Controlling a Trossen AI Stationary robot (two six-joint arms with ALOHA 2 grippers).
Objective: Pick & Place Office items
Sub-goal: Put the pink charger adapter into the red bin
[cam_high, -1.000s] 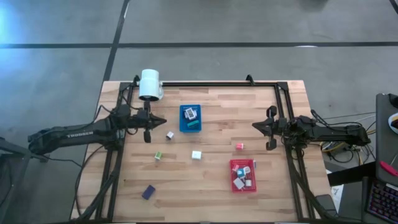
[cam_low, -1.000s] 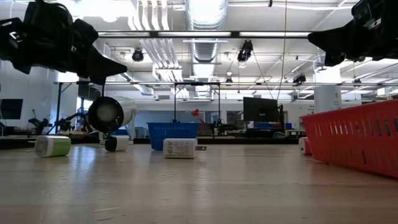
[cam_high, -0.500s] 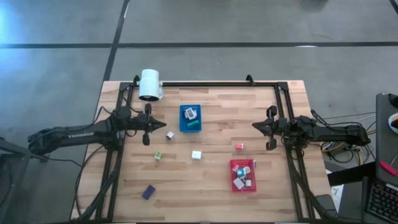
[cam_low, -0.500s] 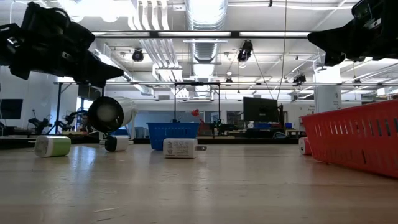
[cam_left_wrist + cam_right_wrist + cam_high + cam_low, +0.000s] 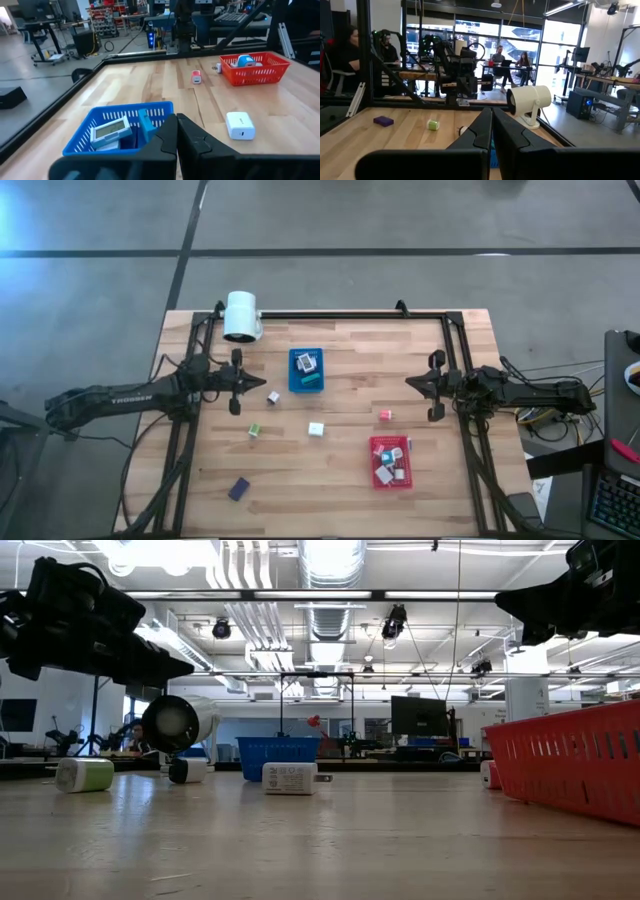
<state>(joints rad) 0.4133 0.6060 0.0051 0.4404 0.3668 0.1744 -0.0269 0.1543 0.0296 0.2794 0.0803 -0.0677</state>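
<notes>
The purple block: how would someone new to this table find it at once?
On the wooden table, look down the left arm's side to the near corner, well below the blue tray. The purple block lies there alone, dark and tilted, farther from both trays than the small green piece.
</notes>
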